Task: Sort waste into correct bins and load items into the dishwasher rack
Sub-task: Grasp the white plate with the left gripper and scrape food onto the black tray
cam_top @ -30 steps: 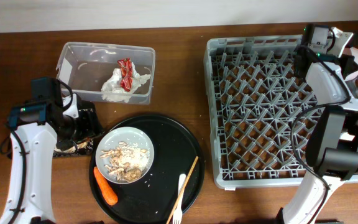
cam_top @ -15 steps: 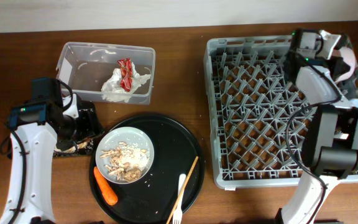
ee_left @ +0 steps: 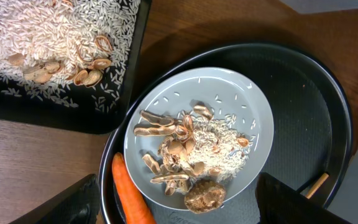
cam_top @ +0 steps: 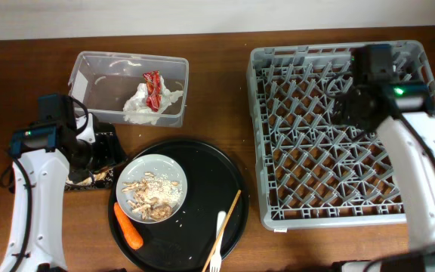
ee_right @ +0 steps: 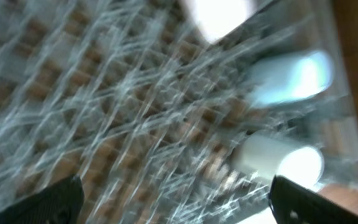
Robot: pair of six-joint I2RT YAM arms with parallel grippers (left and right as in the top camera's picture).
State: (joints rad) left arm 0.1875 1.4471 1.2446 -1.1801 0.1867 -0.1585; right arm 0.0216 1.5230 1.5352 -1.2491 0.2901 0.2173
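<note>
Your right gripper (ee_right: pixel 182 202) has swung away from the far right corner of the dishwasher rack (cam_top: pixel 316 189) within the last second. It now hangs over the rack's upper middle, and its wrist view is smeared by the motion. The jaws are spread with nothing between them. In that blur you can still pick out the light blue cup (ee_right: pixel 291 78) and the white cup (ee_right: pixel 278 163), which appear to lie side by side in the rack near its edge. I judge those loaded and this arm free for the next item. Your left gripper (ee_left: pixel 179 208) has not shifted. It hovers where the black tray (ee_left: pixel 55 115) meets the round black tray (cam_top: pixel 217 181), jaws spread wide and empty. The plate (ee_left: pixel 241 106) sits on the round tray, still carrying food scraps (ee_left: pixel 185 152), with the carrot (ee_left: pixel 132 199) just beside its rim. The fork (cam_top: pixel 217 242) lies further right on that tray, next to a wooden stick (cam_top: pixel 229 219). Rice and scraps already lie in the black tray, and the napkin (cam_top: pixel 138 106) and red wrapper (cam_top: pixel 153 89) are in the clear tub (cam_top: pixel 97 75) at the back of the tabletop (cam_top: pixel 217 91). So the fork looks ready for your right arm now. The plate needs emptying first.
</note>
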